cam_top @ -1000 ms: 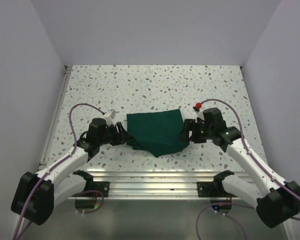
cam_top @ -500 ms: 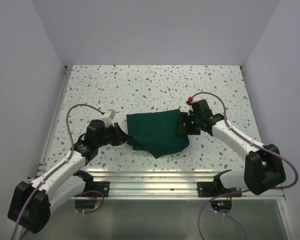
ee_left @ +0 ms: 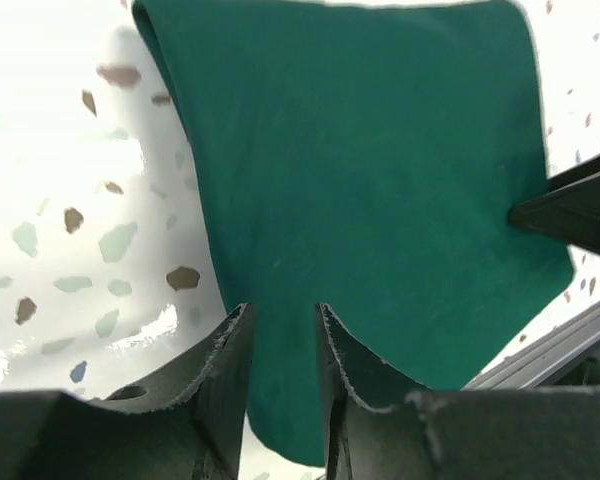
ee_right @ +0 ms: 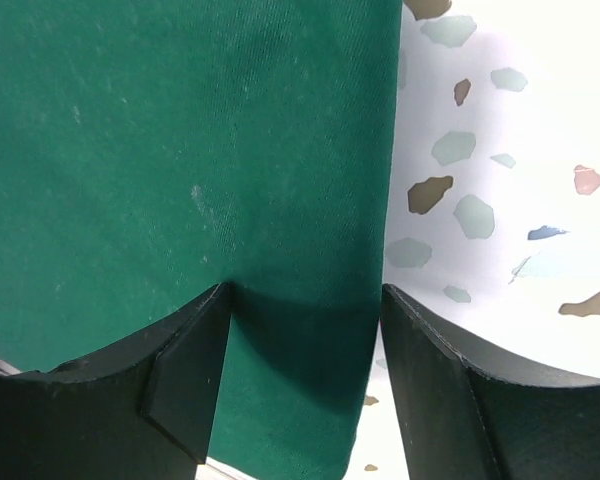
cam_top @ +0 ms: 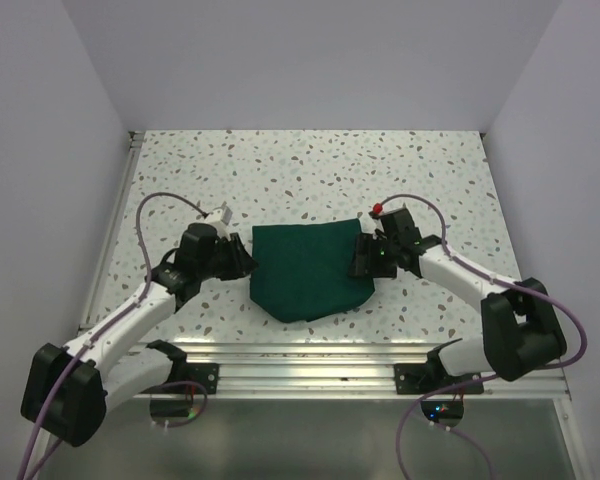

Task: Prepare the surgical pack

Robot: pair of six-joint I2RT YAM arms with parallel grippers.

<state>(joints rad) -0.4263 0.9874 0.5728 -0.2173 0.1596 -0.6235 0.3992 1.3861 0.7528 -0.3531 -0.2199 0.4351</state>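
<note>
Green cloth (cam_top: 310,283): stray near-left flap has been spread out.
Left gripper (cam_top: 242,262): narrow, cloth's left; hold unclear.
Right gripper (cam_top: 363,257): wide, cloth's right.

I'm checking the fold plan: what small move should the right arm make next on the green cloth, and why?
Probably close the right gripper on the right edge of the surgical pack: its jaws stand open astride it, while the left gripper sits at the opposite side.
</note>
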